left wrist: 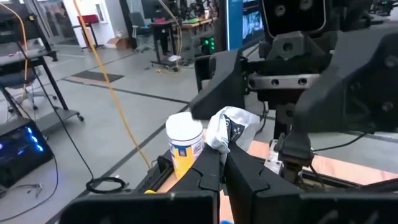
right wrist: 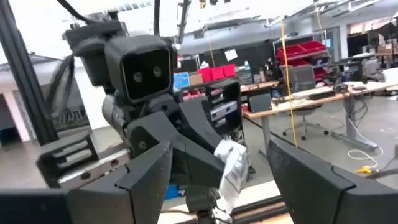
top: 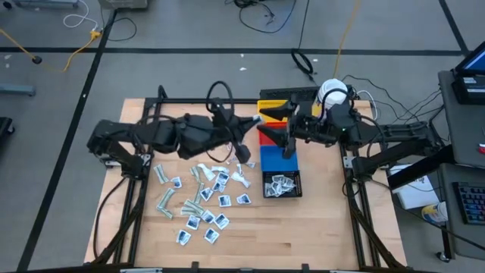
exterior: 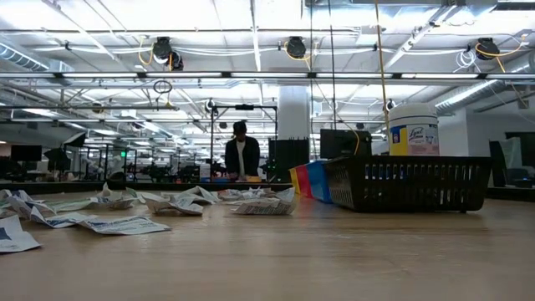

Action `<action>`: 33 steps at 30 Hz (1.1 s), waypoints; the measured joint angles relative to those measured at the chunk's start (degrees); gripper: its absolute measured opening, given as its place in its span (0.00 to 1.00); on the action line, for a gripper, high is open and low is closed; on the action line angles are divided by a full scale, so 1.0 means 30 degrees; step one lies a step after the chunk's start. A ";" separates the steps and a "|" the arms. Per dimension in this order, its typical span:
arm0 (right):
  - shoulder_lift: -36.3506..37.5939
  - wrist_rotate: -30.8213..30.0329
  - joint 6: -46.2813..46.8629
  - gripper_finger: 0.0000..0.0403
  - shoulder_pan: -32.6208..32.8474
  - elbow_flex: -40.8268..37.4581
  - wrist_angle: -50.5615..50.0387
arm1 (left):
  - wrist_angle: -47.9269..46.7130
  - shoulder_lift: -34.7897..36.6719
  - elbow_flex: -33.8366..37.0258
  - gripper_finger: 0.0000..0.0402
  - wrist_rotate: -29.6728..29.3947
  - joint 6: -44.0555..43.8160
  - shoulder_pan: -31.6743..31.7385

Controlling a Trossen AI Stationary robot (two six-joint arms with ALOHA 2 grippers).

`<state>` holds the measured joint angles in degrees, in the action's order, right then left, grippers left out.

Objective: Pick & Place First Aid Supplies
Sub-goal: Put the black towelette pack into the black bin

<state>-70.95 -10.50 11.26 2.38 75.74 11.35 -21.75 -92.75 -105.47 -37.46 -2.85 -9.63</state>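
My left gripper (left wrist: 222, 163) is shut on a crumpled white packet with dark print (left wrist: 231, 126). It holds the packet in the air above the row of bins (top: 276, 155), near mid-table. Facing it from the table's right, my right gripper (right wrist: 230, 186) is open. One of its fingers (right wrist: 146, 177) stands on each side of the hanging packet (right wrist: 233, 163), not touching it. Many more first aid supplies (top: 201, 197) lie scattered flat on the wooden table, left of the bins. Neither gripper shows in the low view. My left gripper pinches the packet's crumpled end (left wrist: 224, 142) between its two fingertips. The fingers come about level from the table's left. The packet is lifted clear of the table and bins, and its free part droops below the fingers (right wrist: 229, 177).
Yellow (top: 271, 105), red (top: 265, 134), blue (top: 277, 158) and black (top: 299, 186) bins stand in a row right of centre; the black one holds several packets. A white jar with a yellow label (top: 331, 92) stands at the far right. A person (exterior: 242, 155) stands beyond the table.
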 joint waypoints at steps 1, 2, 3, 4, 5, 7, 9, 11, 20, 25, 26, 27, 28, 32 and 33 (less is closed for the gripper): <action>-0.0020 0.0028 0.0004 0.64 0.0003 -0.0007 0.0007 | 0.0007 -0.0028 0.0000 0.01 -0.0018 -0.0031 -0.0086; -0.0024 0.0029 0.0018 0.64 -0.0004 -0.0007 -0.0025 | 0.0009 -0.0037 0.0000 0.01 -0.0056 -0.0056 -0.0153; -0.0012 0.0022 0.0026 0.64 -0.0004 -0.0007 -0.0104 | 0.0053 -0.0033 0.0000 0.01 -0.0165 -0.0112 -0.0226; 0.0003 0.0005 0.0026 0.63 -0.0004 -0.0007 -0.0256 | 0.0159 -0.0016 0.0000 0.01 -0.0242 -0.0119 -0.0248; 0.0012 -0.0053 0.0026 0.63 -0.0004 -0.0007 -0.0420 | 0.0246 0.0007 0.0000 0.01 -0.0313 -0.0126 -0.0253; -0.0010 -0.0071 0.0026 0.60 -0.0004 -0.0007 -0.0452 | 0.0340 0.0007 0.0000 0.01 -0.0422 -0.0089 -0.0270; -0.0017 -0.0058 0.0026 0.54 -0.0004 -0.0007 -0.0331 | 0.0315 0.0001 0.0000 0.01 -0.0476 -0.0039 -0.0329; -0.0003 -0.0058 0.0026 0.47 -0.0004 -0.0007 -0.0119 | 0.0282 -0.0001 0.0000 0.01 -0.0476 -0.0040 -0.0362; 0.0000 0.0036 -0.0096 0.04 -0.0004 0.0001 -0.0583 | 0.0151 -0.0001 0.0000 0.01 -0.0614 -0.0008 -0.0590; 0.0029 0.0036 -0.0028 0.01 -0.0004 0.0025 -0.1147 | 0.0055 -0.0008 0.0000 0.05 -0.0358 -0.0228 -0.0589; 0.0039 0.0058 -0.0083 0.01 -0.0004 0.0030 -0.1286 | -0.0039 -0.0008 0.0000 0.08 -0.0137 -0.0337 -0.0576; 0.0052 0.0062 -0.0163 0.01 -0.0004 0.0030 -0.1425 | -0.0173 -0.0008 0.0000 0.11 0.0146 -0.0569 -0.0560; 0.0098 0.0085 -0.0198 0.01 -0.0004 0.0030 -0.1585 | -0.0430 0.0037 0.0000 0.15 0.0473 -0.0800 -0.0546; 0.0446 0.0096 -0.0204 0.00 -0.0004 0.0015 -0.3266 | -0.3268 0.0985 -0.0002 0.31 0.2166 -0.1800 -0.0556; 0.0608 0.0099 -0.0052 0.00 -0.0009 0.0060 -0.4117 | -0.4066 0.1315 -0.0007 0.35 0.2822 -0.2060 -0.0475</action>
<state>-69.13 -10.20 11.10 2.36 75.92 -1.00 -33.95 -88.80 -105.49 -28.99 -9.03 -11.05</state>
